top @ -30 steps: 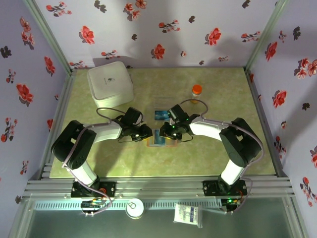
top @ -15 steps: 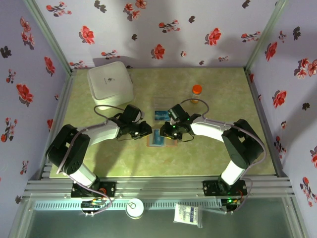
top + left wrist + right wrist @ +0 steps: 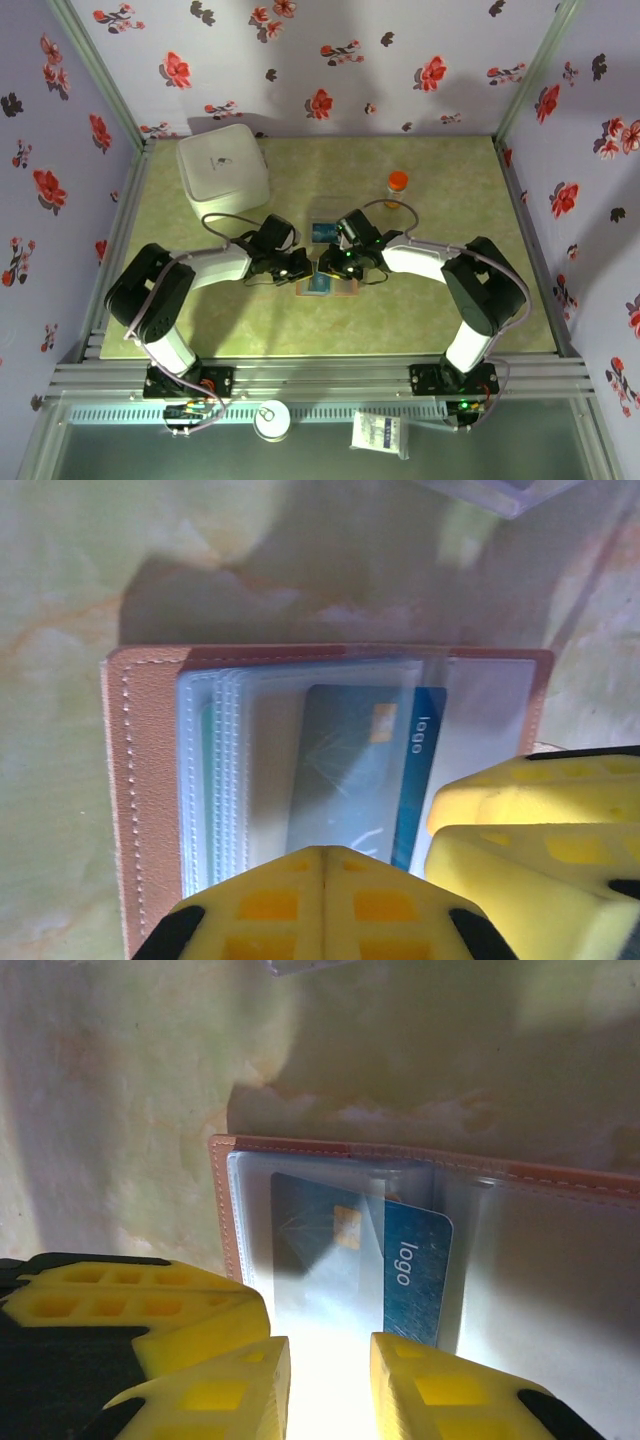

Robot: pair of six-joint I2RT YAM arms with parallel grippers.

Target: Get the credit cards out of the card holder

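The wallet [image 3: 325, 288] is lying open and flat on the table [image 3: 440, 310], near the middle. It is showing a tan edge with stitches and a stack of clear sleeves [image 3: 250, 770] inside. A blue card [image 3: 408, 780] is sitting in the top sleeve. It is showing a small gold chip and the word "logo". The side with the word is poking out of the sleeve, and the rest is lying under the cloudy plastic. A thin green strip [image 3: 206, 800] is peeking out at the stitched side of the sleeves. I cannot tell what it is.

Both arms are bending at the elbow and reaching in toward the middle, one from each side. Their tips are pointing down and meeting over the wallet.

The left gripper [image 3: 322, 885] is hanging over the wallet with its yellow fingers [image 3: 260, 905] pressed tight together. The end of the card is running under them, so I cannot tell if they are pinching anything thin.

The right gripper [image 3: 330, 1380] is sitting just beside it. Its fingers [image 3: 440, 1390] are standing a little apart, and bright light is filling the gap.

A white box [image 3: 222, 168] and a bottle [image 3: 397, 186] are standing well apart from the wallet, farther back.
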